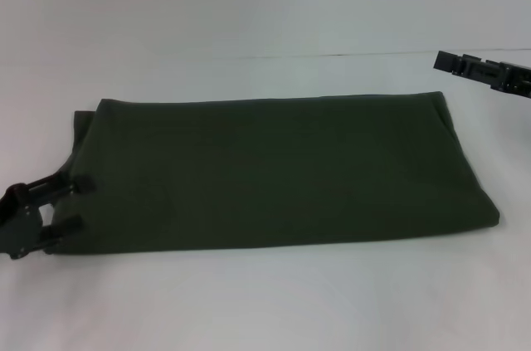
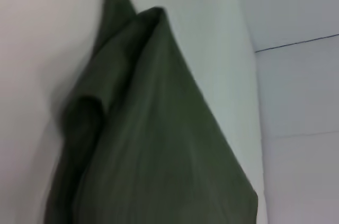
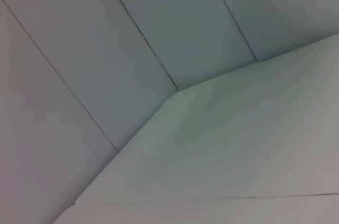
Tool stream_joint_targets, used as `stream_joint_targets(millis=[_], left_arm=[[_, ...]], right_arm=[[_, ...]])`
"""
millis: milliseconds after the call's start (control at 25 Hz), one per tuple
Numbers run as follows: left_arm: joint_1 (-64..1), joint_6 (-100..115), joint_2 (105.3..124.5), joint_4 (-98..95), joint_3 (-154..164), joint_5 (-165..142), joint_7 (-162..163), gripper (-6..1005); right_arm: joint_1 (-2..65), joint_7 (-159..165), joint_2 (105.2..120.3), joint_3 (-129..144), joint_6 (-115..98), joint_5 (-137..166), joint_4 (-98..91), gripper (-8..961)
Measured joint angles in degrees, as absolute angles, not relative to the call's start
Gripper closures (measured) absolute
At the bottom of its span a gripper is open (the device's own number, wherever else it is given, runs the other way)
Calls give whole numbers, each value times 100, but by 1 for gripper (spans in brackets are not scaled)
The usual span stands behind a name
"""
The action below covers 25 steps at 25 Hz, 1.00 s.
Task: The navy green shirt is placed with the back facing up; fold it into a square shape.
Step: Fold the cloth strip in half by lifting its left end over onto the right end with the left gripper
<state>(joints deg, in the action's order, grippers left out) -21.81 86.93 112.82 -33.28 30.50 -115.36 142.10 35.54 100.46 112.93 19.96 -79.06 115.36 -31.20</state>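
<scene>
The navy green shirt (image 1: 274, 173) lies on the white table (image 1: 265, 301), folded into a long dark olive band with its plain side up. No lettering shows. My left gripper (image 1: 73, 207) is open at the shirt's left end, its two fingers spread and their tips at the cloth's edge. The left wrist view shows the shirt (image 2: 153, 144) close up, with a folded edge and a pointed corner. My right gripper (image 1: 477, 69) hangs raised beyond the shirt's far right corner, apart from the cloth. The right wrist view shows no cloth.
The white table's far edge meets a pale panelled wall (image 1: 249, 2). The right wrist view shows only the bare tabletop (image 3: 249, 150) and the wall panels (image 3: 106, 49). White table surface lies in front of the shirt and to its right.
</scene>
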Motion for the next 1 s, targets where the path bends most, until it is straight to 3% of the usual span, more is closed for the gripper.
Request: stream_joint_targets(millis=[1000], left_arm=[[-2045, 8174, 11268, -3241, 3040, -12173, 14519, 125]], right_arm=[[3543, 10081, 11285, 1975, -7802, 11504, -3193, 75]])
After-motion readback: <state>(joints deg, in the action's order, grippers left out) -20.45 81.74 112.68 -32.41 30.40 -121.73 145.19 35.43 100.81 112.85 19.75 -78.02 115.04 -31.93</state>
